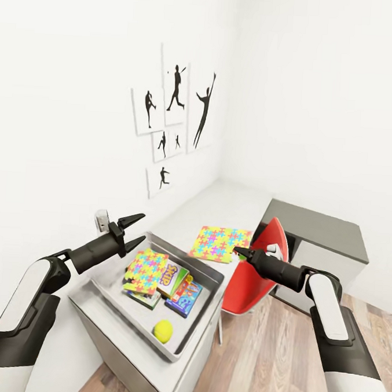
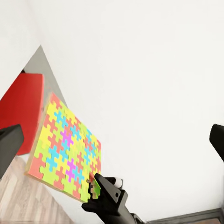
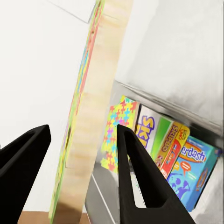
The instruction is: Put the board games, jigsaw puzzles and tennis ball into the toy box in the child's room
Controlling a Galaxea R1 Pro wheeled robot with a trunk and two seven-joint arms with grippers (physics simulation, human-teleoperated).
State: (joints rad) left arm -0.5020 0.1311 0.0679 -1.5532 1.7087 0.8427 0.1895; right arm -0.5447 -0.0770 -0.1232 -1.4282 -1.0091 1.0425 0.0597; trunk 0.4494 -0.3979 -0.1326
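The toy box sits on the pale grey counter, close to the robot. Inside it lies one jigsaw puzzle, resting tilted on top of the board games. Beside it you can see the white and green game, a red-edged game and the blue cartoon game. The tennis ball lies alone at the near end of the box.

The second jigsaw puzzle is outside the box, just past its far wall. It seems lifted a little off the counter, but that is hard to tell.

The right tool is at the near edge of this puzzle. In the right wrist view its two black fingers stand on either side of the puzzle's thin edge. I cannot tell if they are pressing on it yet.

The left tool hangs above the far left corner of the box with its fingers spread apart and nothing between them.

A red chair stands by the counter on the wood floor, near a dark grey cabinet. Black pictures of players hang on the white wall.
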